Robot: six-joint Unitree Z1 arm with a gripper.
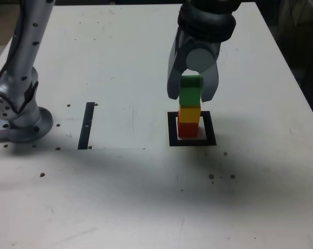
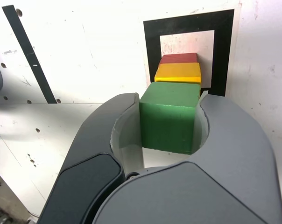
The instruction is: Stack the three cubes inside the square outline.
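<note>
My gripper (image 1: pixel 190 96) hangs over the square outline (image 1: pixel 192 142), its two broad, curved grey fingers (image 2: pixel 239 140) pressed against opposite faces of the green cube (image 1: pixel 190 93). The finger shells are smooth moulded plastic with a dull sheen; one carries a darker, rounded panel near its root. The green cube is a matte, sharp-edged solid block, seated between the inner curves of my fingers (the wrist view shows both sides in contact with it).

Below it stand the other two cubes. The red cube (image 1: pixel 187 129) sits lowest, on the pale centre of the outline; the yellow cube (image 1: pixel 189 114) rests squarely on top of it. The green cube sits atop the yellow one, roughly centred on it; whether its underside bears fully on the yellow face I cannot tell. All three share the same flat, unglossed finish and equal size.

The square outline is a thick black frame, flat on the white table (image 1: pixel 120 197). The tabletop is matte, scuffed and dotted with small dark holes. A thin black strip (image 1: pixel 87 125) lies well apart, toward the exterior view's left, near my arm's rounded metallic base (image 1: pixel 22 124).
</note>
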